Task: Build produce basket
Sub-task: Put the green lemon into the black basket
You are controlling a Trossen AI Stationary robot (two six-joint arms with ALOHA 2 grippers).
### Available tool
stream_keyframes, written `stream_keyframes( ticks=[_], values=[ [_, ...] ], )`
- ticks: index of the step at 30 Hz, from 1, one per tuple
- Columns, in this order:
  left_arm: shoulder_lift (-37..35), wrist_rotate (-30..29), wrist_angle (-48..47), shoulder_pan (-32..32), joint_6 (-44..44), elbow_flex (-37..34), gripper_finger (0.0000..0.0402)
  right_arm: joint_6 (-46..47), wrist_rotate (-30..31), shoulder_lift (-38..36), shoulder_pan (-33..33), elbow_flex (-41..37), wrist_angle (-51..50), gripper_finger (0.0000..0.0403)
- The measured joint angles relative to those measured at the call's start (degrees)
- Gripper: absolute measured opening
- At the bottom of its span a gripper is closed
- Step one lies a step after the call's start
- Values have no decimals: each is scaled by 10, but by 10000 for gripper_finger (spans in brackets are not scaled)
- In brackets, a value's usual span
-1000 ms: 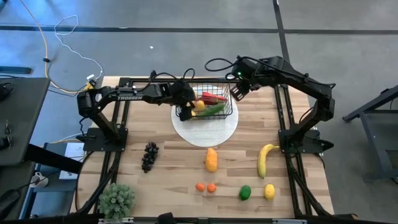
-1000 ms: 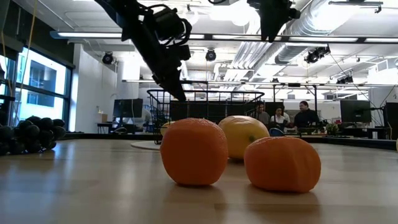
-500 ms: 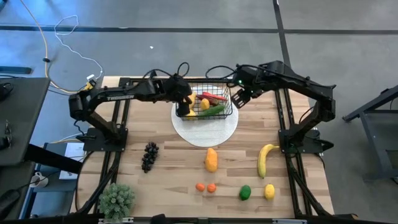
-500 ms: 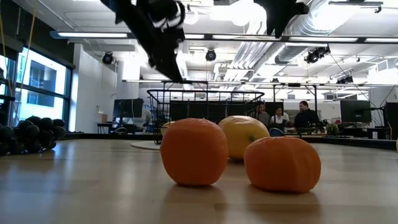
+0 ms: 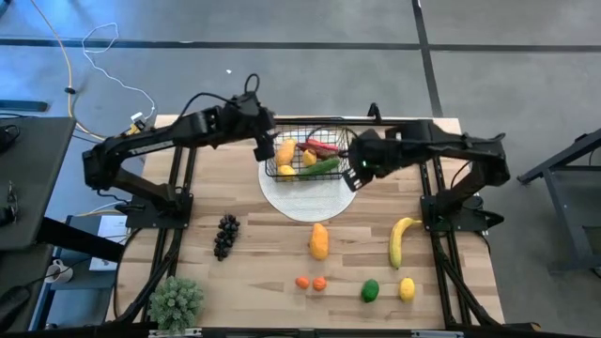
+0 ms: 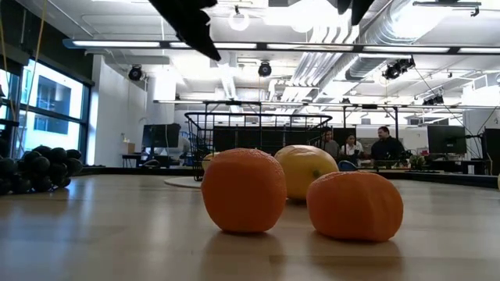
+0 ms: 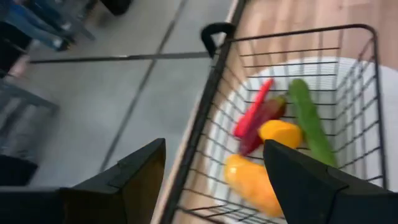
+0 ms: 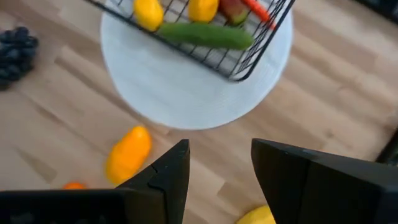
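While the basket (image 5: pixel 308 157) sits on the plate (image 5: pixel 310 192) | left gripper (image 7: pixel 214 180) wide, empty | right gripper (image 8: pixel 219 168) open, probably heading for loose produce (image 5: pixel 319 240).

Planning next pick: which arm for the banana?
Right. The banana lies on the table's right side, below the right claw, open beside the basket. The left claw sits across the basket.
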Motion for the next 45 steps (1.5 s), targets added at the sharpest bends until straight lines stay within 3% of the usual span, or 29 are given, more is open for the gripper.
stream_keyframes(
  ticks=[5,21,29,36,45],
  values=[
    [-27,-16,-1,0,18,0,257,106,-3,0,66,0,0,161],
    [-42,10,-35,0,18,0,257,445,-91,52,223,0,0,239],
    [-42,26,-45,0,15,0,257,586,-136,99,290,0,0,255],
    [-42,41,-56,-6,14,0,257,742,-140,140,353,0,0,257],
    [-42,41,-57,-24,14,0,257,769,-156,216,373,0,8,257]
  ],
)
